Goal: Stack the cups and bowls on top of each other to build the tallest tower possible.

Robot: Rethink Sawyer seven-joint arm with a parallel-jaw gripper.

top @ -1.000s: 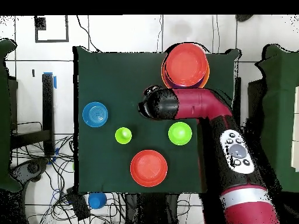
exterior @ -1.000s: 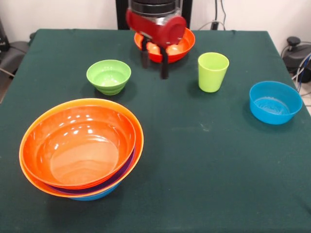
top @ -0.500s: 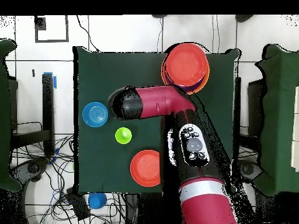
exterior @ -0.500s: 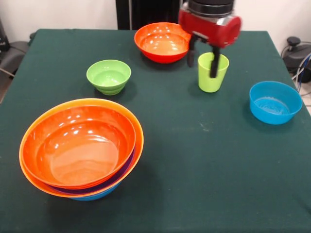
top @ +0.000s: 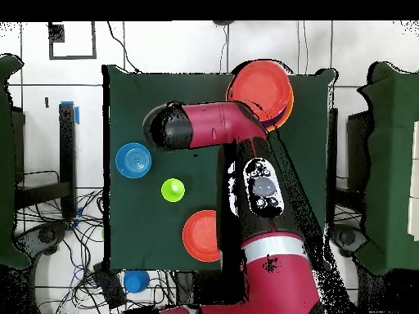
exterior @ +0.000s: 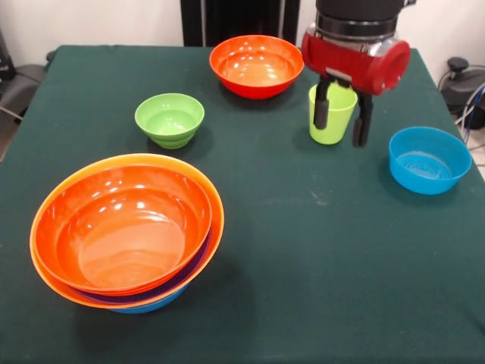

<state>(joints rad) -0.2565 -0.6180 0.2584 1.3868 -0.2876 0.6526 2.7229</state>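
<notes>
- Tower [exterior: 125,235] partly built near one corner of the tabletop [exterior: 318,258], by the edge farthest from the pedestal: a red-orange bowl nested in a big orange one, a purple rim and a blue rim peeking out beneath.
- Counted four layers there by the rims on show; could not tell whether more lay hidden inside.
- Left loose on the cloth, well apart from the tower: small lime-green bowl [exterior: 170,118], red-orange bowl [exterior: 256,65] at the pedestal-side edge, blue bowl [exterior: 429,158] close to a side edge, and the lime-green cup [exterior: 333,112] between those last two.
- Cup stood upright, rim up, untouched by any bowl.
- Gripper [exterior: 342,117] hung just in front of the cup in the front view, fingers spread and empty, one dark finger across the cup's wall and the other beside it toward the blue bowl.
- Could not tell from either view whether the fingers straddled the cup or merely hung above and before it; seen from overhead, the arm's wrist covered ground beyond cup and blue bowl, toward the tower-side edge.
- Judged the job roughly half done: four pieces stacked, four free on the table.
- Judged the cup or the blue bowl the likeliest next pick, being nearest the gripper.
- Judged the cup best saved for the top, being narrow and tall.
</notes>
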